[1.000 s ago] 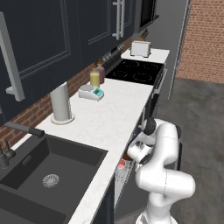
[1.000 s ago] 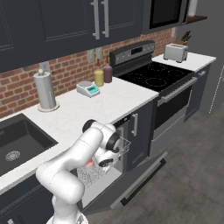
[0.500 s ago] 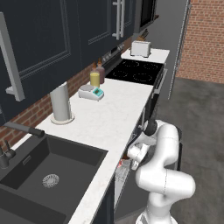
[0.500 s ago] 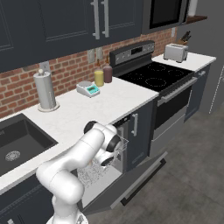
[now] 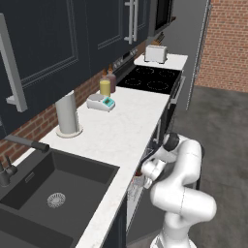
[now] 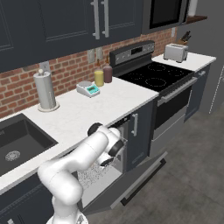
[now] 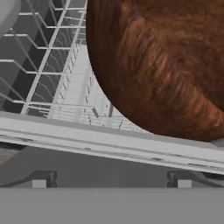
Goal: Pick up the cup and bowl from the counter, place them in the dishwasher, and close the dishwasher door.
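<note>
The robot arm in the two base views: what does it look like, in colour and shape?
The arm is glossy white, made of thick rounded segments with dark joint caps. Near the wrist sits a dark ring. No cables or markings are visible.

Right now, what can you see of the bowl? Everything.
The bowl shows close up in the hand view: round, dark reddish-brown with a streaky wood-like grain, curved outer surface toward the camera. It sits over the silvery wire rack of the dishwasher, behind the rack's front rail. Its rim and inside are out of frame, so its exact tilt is unclear.
</note>
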Tool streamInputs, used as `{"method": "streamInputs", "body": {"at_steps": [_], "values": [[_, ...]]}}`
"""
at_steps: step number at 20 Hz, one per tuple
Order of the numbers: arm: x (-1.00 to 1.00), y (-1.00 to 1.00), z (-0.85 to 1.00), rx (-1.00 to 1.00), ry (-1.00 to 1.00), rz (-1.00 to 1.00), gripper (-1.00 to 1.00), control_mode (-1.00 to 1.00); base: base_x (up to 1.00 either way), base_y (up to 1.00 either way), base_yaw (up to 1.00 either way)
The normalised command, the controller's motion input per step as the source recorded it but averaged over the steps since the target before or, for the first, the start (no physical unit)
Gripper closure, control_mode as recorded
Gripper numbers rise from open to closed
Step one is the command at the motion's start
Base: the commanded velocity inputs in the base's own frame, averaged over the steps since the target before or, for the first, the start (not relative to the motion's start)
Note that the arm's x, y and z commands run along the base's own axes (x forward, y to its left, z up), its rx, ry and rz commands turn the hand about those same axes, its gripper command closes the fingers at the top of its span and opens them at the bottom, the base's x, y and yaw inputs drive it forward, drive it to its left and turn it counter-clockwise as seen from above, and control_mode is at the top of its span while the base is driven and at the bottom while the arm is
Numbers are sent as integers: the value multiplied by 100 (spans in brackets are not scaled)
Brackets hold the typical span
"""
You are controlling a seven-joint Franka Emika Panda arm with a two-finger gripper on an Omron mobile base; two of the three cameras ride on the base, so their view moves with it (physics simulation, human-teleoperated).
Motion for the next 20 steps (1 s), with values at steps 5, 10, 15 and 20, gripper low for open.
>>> {"method": "streamInputs", "body": {"at_steps": [5, 10, 15, 20], "values": [[0, -4, 46, 9, -1, 0, -100, -100, 0, 0, 0], [-20, -39, 77, 2, 0, 0, -100, -100, 0, 0, 0], [-32, -59, 71, -1, 0, 0, -100, -100, 0, 0, 0], [-38, -64, 87, -1, 0, 0, -100, -100, 0, 0, 0]]}}
